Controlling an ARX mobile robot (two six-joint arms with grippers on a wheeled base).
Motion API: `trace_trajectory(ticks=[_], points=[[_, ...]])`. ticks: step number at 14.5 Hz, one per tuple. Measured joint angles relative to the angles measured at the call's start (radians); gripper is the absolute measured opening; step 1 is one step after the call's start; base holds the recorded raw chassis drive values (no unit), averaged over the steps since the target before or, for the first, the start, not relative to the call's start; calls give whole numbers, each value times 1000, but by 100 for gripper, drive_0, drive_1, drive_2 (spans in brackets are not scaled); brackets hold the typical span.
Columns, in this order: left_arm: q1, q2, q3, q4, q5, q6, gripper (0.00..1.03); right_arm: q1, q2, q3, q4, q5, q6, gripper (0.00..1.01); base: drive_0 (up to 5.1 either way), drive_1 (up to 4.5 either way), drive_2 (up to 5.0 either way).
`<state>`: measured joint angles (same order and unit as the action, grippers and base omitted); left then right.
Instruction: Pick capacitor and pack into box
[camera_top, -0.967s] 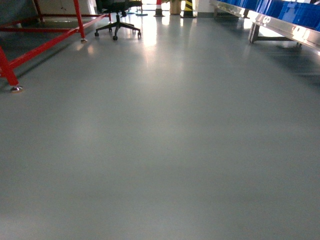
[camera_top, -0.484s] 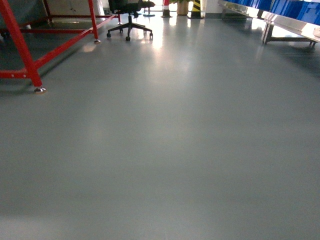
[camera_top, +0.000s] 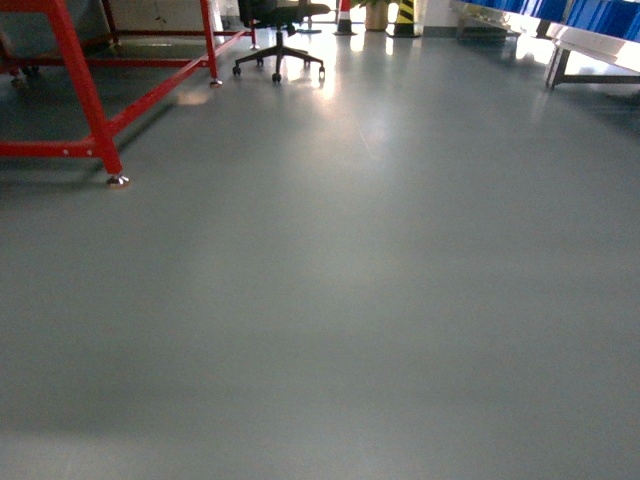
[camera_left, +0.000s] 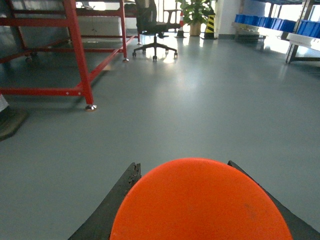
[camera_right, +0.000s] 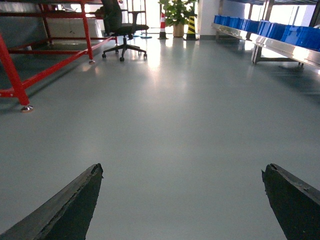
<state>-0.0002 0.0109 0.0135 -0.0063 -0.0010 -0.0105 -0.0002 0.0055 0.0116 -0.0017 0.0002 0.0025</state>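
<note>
In the left wrist view a smooth orange round-topped capacitor (camera_left: 200, 205) fills the space between the two dark fingers, and my left gripper (camera_left: 183, 164) is shut on it above the grey floor. My right gripper (camera_right: 182, 167) is open, its dark fingers spread wide with only floor between them. The head view shows neither gripper, only floor. The box is out of view in all three views.
A red metal frame (camera_top: 85, 100) stands on the floor at the left, one foot at its near corner. A black office chair (camera_top: 280, 40) is farther back. A metal rack with blue bins (camera_right: 280, 32) runs along the right. A potted plant (camera_right: 177, 12) is at the far end.
In the head view the red frame and the office chair have slid to the right, and the rack at the right has slipped toward the edge.
</note>
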Motion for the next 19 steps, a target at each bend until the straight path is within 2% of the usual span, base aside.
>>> trace_trajectory(ticks=[19], points=[[0, 0, 0, 0, -1, 0, 43, 0, 0, 0, -3, 0, 0, 98, -513, 233, 233]])
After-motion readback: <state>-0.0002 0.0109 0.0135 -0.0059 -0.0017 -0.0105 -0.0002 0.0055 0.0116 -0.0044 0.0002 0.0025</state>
